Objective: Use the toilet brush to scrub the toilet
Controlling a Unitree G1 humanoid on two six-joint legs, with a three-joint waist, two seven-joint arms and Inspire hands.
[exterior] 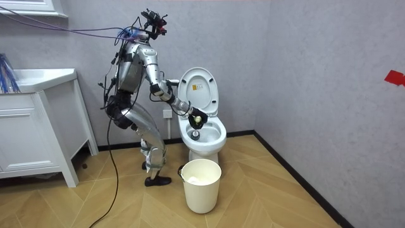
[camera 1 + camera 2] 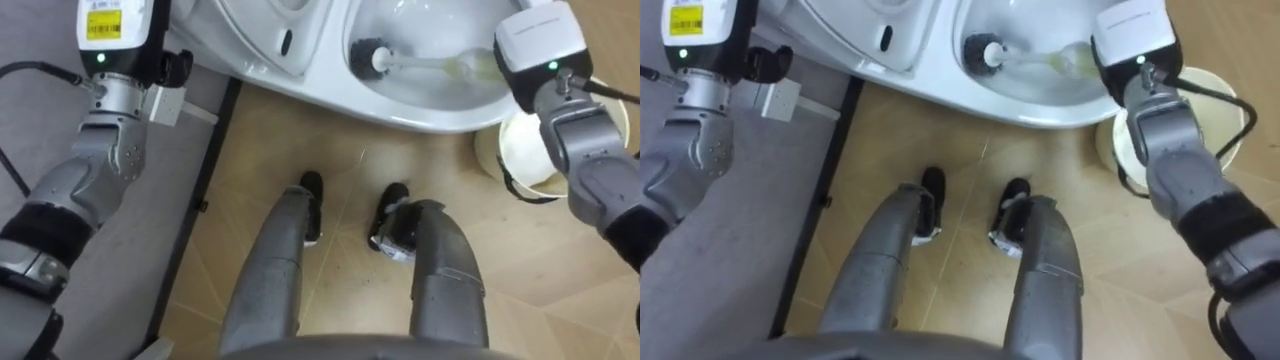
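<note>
Your right hand [image 1: 195,116] is reaching out over the toilet [image 1: 202,140], and in the room view its dark fingers are closing round the pale green grip of the toilet brush [image 2: 425,64], so you're holding it firmly. In the eye views that end of the handle is slipping out of sight under your wrist. The brush is lying almost level across the open bowl, its dark bristle head [image 2: 368,57] sitting down inside the white basin, toward the side nearer your left arm, and the pale shaft is running back from it to your hand. The lid [image 1: 197,88] is standing upright behind the bowl. Your left hand [image 2: 118,35] is hovering at the top left of the eye views, beside the toilet and by the grey wall; its fingers are running off the top edge, so I cannot tell whether they are curled or loose. Just below it, a small white wall socket [image 2: 165,103] is showing above the dark skirting. You're standing on the wooden floor with both feet right in front of the bowl, knees bent and body leaning forward. A white bin [image 1: 201,190] is sitting on the floor just beside the toilet, under your right forearm. Further off, at the room view's left, a white cabinet [image 1: 35,126] is standing against the wall.
</note>
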